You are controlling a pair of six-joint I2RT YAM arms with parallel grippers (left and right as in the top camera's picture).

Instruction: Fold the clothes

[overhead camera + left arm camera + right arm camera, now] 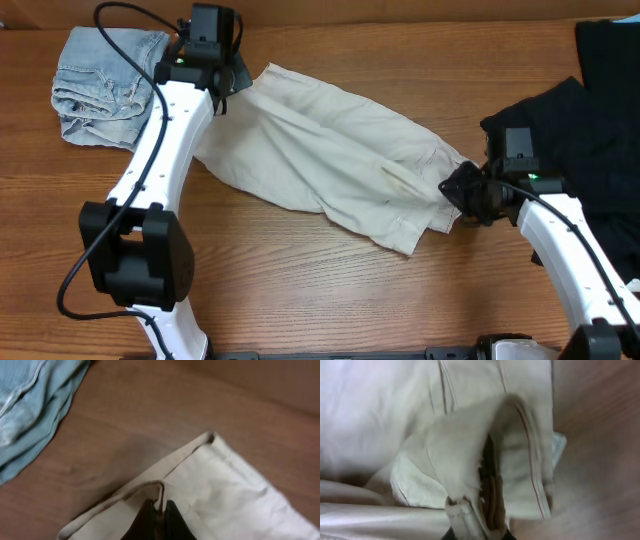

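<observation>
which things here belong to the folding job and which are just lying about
Job: beige shorts, pinched at opposite ends by left fingers and right fingers; light-blue denim piece and black garments, neither gripped.
Just there: wooden table.

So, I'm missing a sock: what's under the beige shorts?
Bare table, the denim piece and the black garments show around the shorts. The left tool and right tool pinch opposite ends, but the cloth rests on the wood between them, so anything beneath is covered.
</observation>
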